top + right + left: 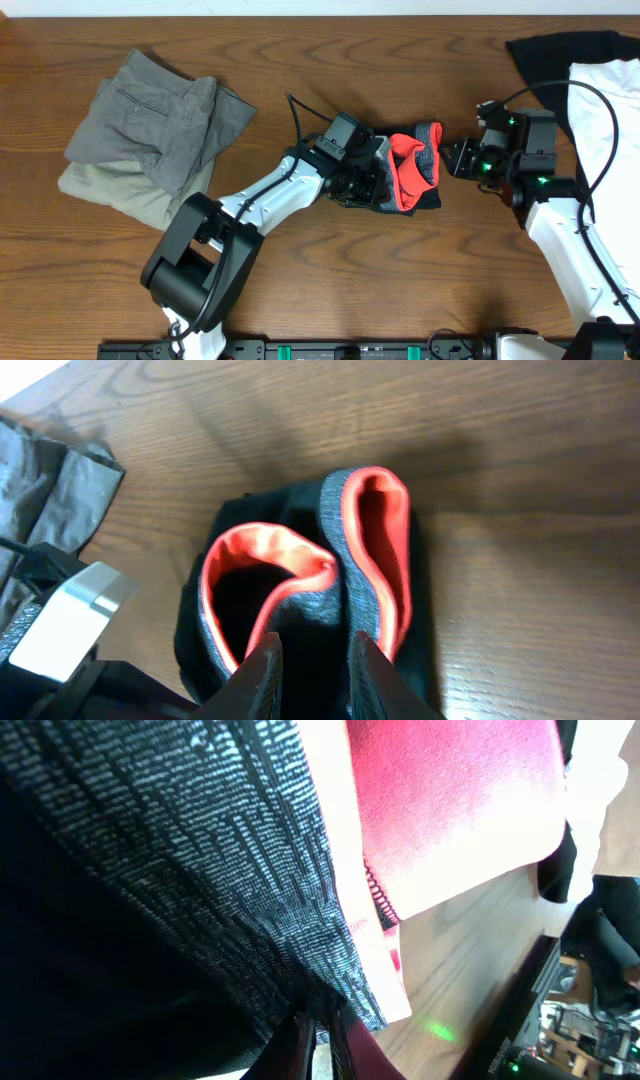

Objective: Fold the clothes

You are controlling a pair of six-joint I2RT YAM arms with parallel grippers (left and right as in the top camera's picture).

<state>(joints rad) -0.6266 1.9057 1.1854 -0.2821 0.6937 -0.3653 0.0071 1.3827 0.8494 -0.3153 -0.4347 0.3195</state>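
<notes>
Centrally, item one: black trousers (405,178), bundled, the red-lined waistband with its grey band standing up in two loops, lying on the wooden table (330,290). Left gripper (374,184): closed tight on the bundle's left side, fabric pressed against its fingers (300,1042). Right gripper (315,672): at the bundle's right edge, part open by the waistband fold. Far left: grey trousers (150,110), folded, atop a beige garment (100,185). Far right corner: white garment (610,110) lying over a black garment (560,50).
</notes>
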